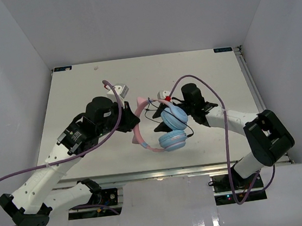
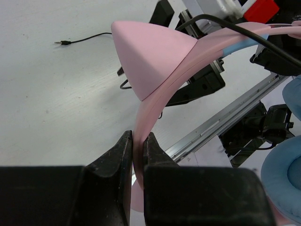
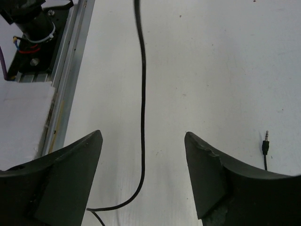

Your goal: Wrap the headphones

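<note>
The headphones are held up above the table's middle, with a pink headband and two light-blue ear cups. My left gripper is shut on the headband just below a pink cone-shaped ear. My right gripper stands open well above the table, and the thin black cable runs between its fingers without touching them. The cable's plug lies to the right of the right finger. In the top view the ear cups hide most of the right gripper.
An aluminium rail runs along the table's near edge. Thick purple arm cables loop beside both arms. White walls enclose the table on three sides.
</note>
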`<state>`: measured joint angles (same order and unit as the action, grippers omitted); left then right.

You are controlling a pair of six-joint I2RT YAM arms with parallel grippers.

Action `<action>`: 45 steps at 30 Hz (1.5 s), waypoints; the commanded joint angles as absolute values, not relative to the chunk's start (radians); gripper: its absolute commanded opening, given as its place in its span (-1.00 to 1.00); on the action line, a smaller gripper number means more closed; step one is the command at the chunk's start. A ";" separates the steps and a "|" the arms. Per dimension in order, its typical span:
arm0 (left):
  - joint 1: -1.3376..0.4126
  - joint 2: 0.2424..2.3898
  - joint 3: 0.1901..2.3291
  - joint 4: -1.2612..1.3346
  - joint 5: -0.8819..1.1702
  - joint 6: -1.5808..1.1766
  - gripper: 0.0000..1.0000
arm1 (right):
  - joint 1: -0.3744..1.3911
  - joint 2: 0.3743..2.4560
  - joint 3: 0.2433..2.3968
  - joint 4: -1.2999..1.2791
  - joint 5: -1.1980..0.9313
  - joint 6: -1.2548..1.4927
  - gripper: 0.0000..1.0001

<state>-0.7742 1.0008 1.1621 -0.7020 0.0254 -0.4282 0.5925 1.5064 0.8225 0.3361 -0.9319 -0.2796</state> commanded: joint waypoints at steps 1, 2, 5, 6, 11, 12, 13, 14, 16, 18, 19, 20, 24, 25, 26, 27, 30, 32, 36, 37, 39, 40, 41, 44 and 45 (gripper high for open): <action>-0.776 0.982 1.236 -0.663 0.016 -0.468 -1.00 | 0.609 1.522 0.819 0.368 -0.956 -0.277 0.22; -0.776 0.982 1.237 -0.664 0.015 -0.469 -1.00 | 0.610 1.521 0.812 0.360 -0.970 -0.278 0.00; -0.776 0.985 1.234 -0.664 0.009 -0.471 -1.00 | 0.616 1.516 0.793 0.354 -0.994 -0.272 -0.51; -0.776 0.986 1.232 -0.663 -0.010 -0.472 -1.00 | 0.618 1.514 0.792 0.353 -0.996 -0.265 -0.66; -0.776 0.982 1.215 -0.663 -0.009 -0.475 -1.00 | 0.599 1.470 0.826 0.359 -0.939 -0.227 -0.85; -0.776 0.979 1.213 -0.666 -0.009 -0.478 -1.00 | 0.585 1.464 0.835 0.359 -0.932 -0.221 -0.85; -0.776 0.976 1.209 -0.667 -0.011 -0.479 -1.00 | 0.572 1.458 0.843 0.359 -0.927 -0.215 -0.85; -0.776 0.969 1.207 -0.672 -0.014 -0.480 -1.00 | 0.546 1.452 0.858 0.361 -0.922 -0.201 -0.85; -0.778 0.960 1.202 -0.680 -0.020 -0.478 -1.00 | 0.499 1.446 0.890 0.363 -0.922 -0.176 -0.85; -0.776 0.956 1.199 -0.687 -0.027 -0.477 -1.00 | 0.461 1.441 0.893 0.386 -0.926 -0.143 -0.85; -0.776 0.955 1.195 -0.686 -0.030 -0.476 -1.00 | 0.449 1.438 0.894 0.401 -0.928 -0.130 -0.85; -0.776 0.955 1.191 -0.686 -0.033 -0.476 -1.00 | 0.441 1.435 0.895 0.412 -0.930 -0.122 -0.85; -0.776 0.961 1.187 -0.681 -0.033 -0.480 -1.00 | 0.448 1.439 0.885 0.407 -0.928 -0.125 -0.85; -0.776 0.963 1.189 -0.678 -0.032 -0.480 -1.00 | 0.454 1.441 0.880 0.403 -0.925 -0.132 -0.85; -0.776 0.966 1.191 -0.675 -0.031 -0.480 -1.00 | 0.462 1.442 0.876 0.398 -0.918 -0.145 -0.85; -0.776 0.968 1.193 -0.672 -0.024 -0.478 -1.00 | 0.471 1.442 0.875 0.384 -0.913 -0.156 -0.85; -0.776 0.981 1.198 -0.663 -0.010 -0.473 -1.00 | 0.497 1.450 0.885 0.355 -0.887 -0.191 -0.85; -0.776 0.996 1.197 -0.655 0.019 -0.467 -1.00 | 0.518 1.463 0.914 0.315 -0.870 -0.218 -0.85; -0.776 1.019 1.201 -0.644 0.043 -0.457 -1.00 | 0.552 1.499 0.951 0.243 -0.826 -0.272 -0.85; -0.776 1.022 1.208 -0.644 0.043 -0.455 -1.00 | 0.560 1.505 0.953 0.228 -0.816 -0.281 -0.85; -0.776 1.030 1.218 -0.643 0.042 -0.451 -1.00 | 0.570 1.515 0.954 0.207 -0.796 -0.299 -0.85; -0.776 1.035 1.222 -0.643 0.040 -0.448 -1.00 | 0.572 1.518 0.951 0.202 -0.788 -0.307 -0.85; -0.776 1.035 1.228 -0.643 0.036 -0.445 -1.00 | 0.571 1.522 0.950 0.196 -0.784 -0.312 -0.85; -0.776 1.037 1.233 -0.640 0.031 -0.442 -1.00 | 0.572 1.535 0.951 0.162 -0.768 -0.347 -0.85; -0.776 1.038 1.233 -0.639 0.031 -0.442 -1.00 | 0.573 1.539 0.952 0.152 -0.761 -0.359 -0.85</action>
